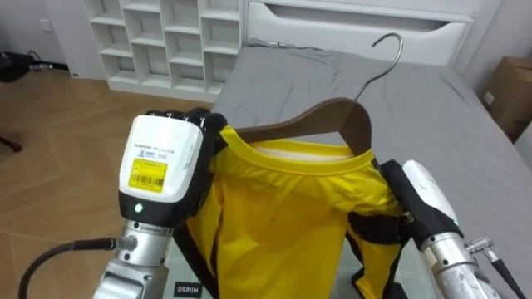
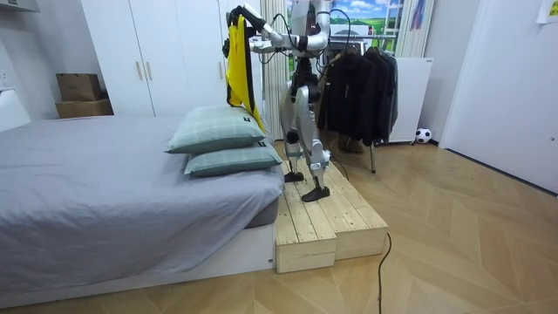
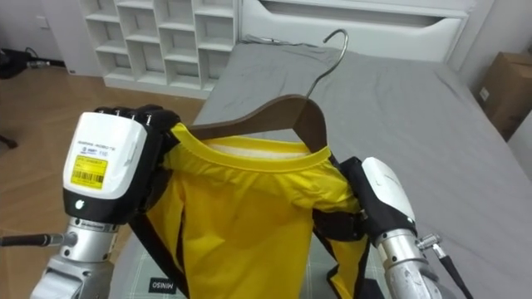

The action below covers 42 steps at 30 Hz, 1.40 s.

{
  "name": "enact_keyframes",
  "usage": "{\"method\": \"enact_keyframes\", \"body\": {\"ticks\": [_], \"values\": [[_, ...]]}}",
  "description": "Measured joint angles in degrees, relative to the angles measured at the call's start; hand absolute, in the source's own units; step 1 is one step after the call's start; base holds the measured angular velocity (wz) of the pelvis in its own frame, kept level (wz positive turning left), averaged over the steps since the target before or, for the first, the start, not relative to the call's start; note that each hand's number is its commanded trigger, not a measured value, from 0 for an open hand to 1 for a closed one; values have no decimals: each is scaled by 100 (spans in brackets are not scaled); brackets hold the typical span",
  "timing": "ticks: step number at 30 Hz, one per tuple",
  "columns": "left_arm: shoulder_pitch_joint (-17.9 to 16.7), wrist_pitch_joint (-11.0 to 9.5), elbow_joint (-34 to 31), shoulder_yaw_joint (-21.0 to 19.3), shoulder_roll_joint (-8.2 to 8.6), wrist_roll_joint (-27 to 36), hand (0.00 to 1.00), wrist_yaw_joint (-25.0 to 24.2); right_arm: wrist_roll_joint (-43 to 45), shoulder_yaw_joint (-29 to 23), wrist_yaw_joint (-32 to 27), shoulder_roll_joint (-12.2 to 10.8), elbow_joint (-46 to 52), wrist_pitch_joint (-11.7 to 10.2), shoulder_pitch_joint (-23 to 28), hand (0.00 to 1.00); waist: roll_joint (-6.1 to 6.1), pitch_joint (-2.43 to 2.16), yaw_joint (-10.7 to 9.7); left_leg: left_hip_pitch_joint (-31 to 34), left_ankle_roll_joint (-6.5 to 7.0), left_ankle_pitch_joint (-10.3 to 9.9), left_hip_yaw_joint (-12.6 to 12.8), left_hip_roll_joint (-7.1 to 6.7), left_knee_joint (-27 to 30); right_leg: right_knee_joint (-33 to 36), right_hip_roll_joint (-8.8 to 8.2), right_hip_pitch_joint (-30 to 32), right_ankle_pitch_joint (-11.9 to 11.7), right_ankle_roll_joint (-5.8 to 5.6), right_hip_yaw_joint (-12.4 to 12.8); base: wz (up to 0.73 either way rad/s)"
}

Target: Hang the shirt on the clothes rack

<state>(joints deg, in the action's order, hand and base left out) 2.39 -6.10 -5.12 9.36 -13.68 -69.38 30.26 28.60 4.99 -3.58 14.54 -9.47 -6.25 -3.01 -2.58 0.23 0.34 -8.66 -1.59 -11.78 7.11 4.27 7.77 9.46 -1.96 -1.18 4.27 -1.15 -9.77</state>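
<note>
A yellow shirt (image 1: 283,216) with black side stripes hangs on a brown wooden hanger (image 1: 332,116), whose metal hook (image 1: 391,46) points up and away from me. My left hand (image 1: 162,166) is at the shirt's left shoulder, fingers curled round the cloth and the hanger's end. My right hand (image 1: 424,203) is at the right shoulder, closed on the edge of the yellow cloth. In the room view I stand on a wooden platform (image 2: 323,218) beside the bed, both arms raised, holding the shirt (image 2: 235,52) high.
A grey bed (image 1: 432,108) lies ahead below the shirt, with two pillows (image 2: 218,131) on it. White cube shelves (image 1: 166,41) stand to the left and a cardboard box (image 1: 511,87) to the right. A rack of dark clothes (image 2: 357,87) stands behind me.
</note>
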Motion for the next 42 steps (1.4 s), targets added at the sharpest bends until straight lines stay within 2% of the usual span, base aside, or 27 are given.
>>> {"method": "enact_keyframes", "body": {"ticks": [3,9,18,23,36,42], "values": [[0,3,0,4,-1,4,0,-11,-8,2,4,-41,-93,-32,-11,100,2,1,-12,8,0,0,0,-1,-3,-82,6,-33,-1,1,-2,0],[0,-31,0,109,127,10,0,-10,-4,40,179,-106,-103,-36,-12,100,0,3,-10,-2,-1,0,17,0,-7,-66,5,-41,-2,1,-5,0],[0,-40,0,384,-20,511,0,-240,55,58,202,-189,-105,-35,-22,100,-22,31,-18,7,-2,-2,29,1,-22,-83,4,-37,6,-8,-3,0],[1,-74,-1,533,-46,678,0,-429,156,58,298,-187,-105,-33,-22,100,-9,39,-18,19,-1,-4,27,2,-36,-83,7,-21,10,-11,-3,0],[-1,-106,-2,546,-51,764,0,-1015,334,45,366,-157,-104,-31,-22,100,-11,37,-15,19,-2,-4,41,0,-29,-70,7,2,10,-11,20,0],[-2,-116,-50,548,-54,896,0,-1124,326,-9,366,-107,-104,-27,-22,100,-11,33,-34,37,-2,-4,30,-1,-25,-68,7,10,10,-11,21,0]]}}
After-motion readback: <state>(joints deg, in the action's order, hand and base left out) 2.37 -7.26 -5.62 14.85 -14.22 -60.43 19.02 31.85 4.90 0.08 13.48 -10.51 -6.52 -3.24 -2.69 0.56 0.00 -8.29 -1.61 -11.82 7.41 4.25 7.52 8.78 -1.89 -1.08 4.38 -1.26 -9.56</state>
